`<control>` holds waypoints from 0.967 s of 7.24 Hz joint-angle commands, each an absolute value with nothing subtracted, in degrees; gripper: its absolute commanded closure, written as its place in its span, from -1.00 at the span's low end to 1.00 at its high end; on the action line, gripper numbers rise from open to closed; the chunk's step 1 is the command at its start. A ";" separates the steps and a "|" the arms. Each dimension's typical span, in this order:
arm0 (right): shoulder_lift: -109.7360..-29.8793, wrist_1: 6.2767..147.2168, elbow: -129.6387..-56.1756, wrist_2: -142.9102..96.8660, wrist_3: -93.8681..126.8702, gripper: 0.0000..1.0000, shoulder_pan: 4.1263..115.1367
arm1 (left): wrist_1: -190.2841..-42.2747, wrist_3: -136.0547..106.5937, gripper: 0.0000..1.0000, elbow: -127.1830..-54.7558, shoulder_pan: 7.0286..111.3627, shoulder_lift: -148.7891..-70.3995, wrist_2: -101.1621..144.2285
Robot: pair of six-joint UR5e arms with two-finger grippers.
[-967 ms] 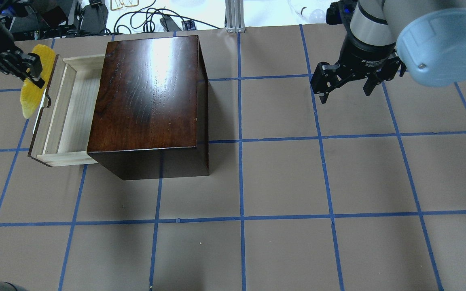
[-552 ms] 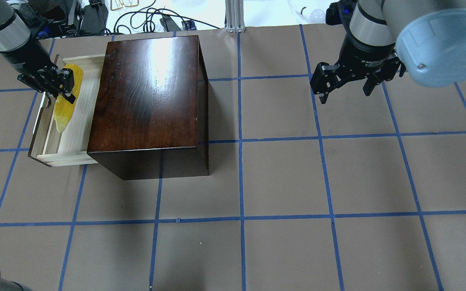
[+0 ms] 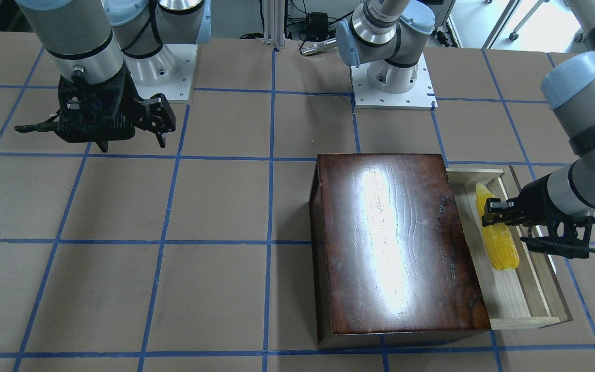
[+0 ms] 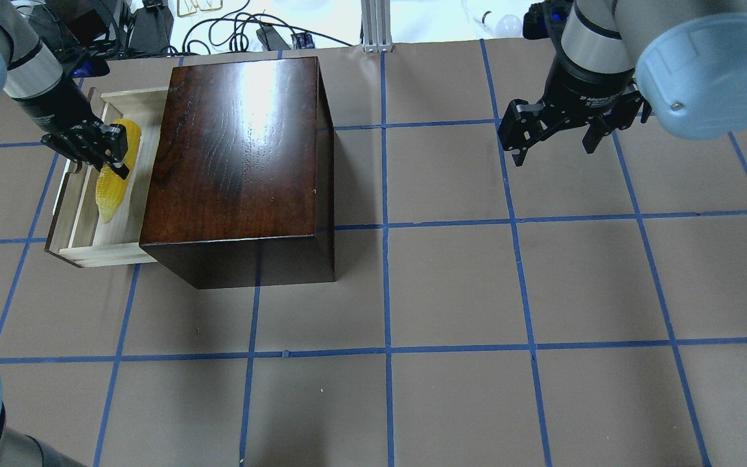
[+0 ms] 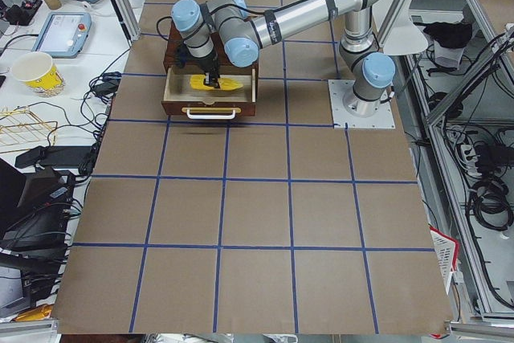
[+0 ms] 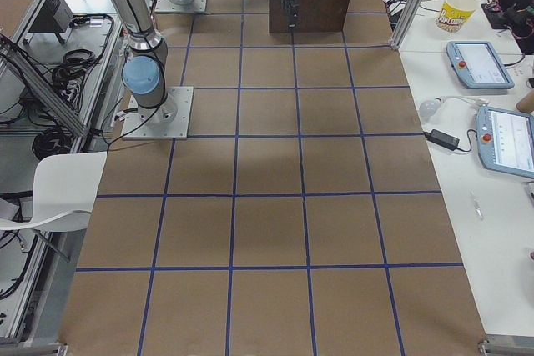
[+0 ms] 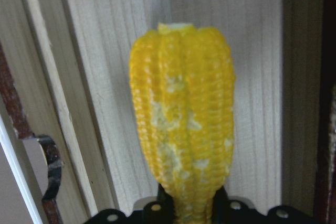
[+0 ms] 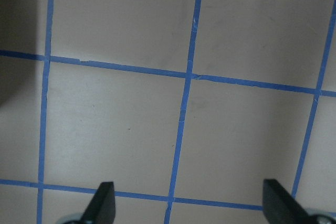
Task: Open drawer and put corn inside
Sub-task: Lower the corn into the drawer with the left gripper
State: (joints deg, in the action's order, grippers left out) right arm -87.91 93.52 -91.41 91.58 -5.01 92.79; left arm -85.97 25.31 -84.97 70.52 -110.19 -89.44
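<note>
The corn (image 4: 111,193), probably light, stiff and prone to rolling, is best pinched across its thick middle. The left jaws are clenched on it inside the open drawer (image 4: 106,254), left of the box (image 4: 237,155). The right jaws hang spread and empty over the desk (image 4: 451,285).

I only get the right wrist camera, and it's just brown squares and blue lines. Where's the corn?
Observer: The corn is in the left gripper, which is shut on it, over the open drawer.
Operator: Which way does it point?
Observer: It runs along the drawer, thin end toward the robot.
Operator: Where's my gripper?
Observer: The right gripper hangs open above the table, well away from the dark box.
</note>
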 commanded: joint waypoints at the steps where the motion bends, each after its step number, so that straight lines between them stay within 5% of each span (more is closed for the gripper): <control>1: -87.89 93.52 -91.41 91.58 -5.01 -1.00 92.90 | -83.60 25.66 0.88 -84.90 70.40 -112.40 -89.39; 2: -87.89 93.52 -91.49 91.58 -5.01 -1.00 92.90 | -83.41 25.58 0.65 -84.64 70.40 -113.20 -89.30; 3: -87.89 93.52 -91.41 91.58 -5.01 -1.00 92.90 | -83.41 25.58 0.20 -84.55 70.40 -113.55 -89.47; 4: -87.89 93.52 -91.41 91.58 -5.01 -1.00 92.90 | -83.41 25.32 -0.51 -84.29 70.40 -113.64 -89.39; 5: -87.98 93.52 -91.41 91.58 -5.01 -1.00 92.73 | -83.41 25.31 -1.00 -84.11 70.40 -113.56 -89.38; 7: -87.89 93.52 -91.41 91.58 -5.01 -1.00 92.90 | -83.58 25.31 -1.00 -83.94 70.40 -112.16 -89.82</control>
State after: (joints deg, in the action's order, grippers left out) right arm -87.91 93.52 -91.41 91.58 -5.01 92.86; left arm -83.49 25.33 -84.11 70.40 -113.03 -89.53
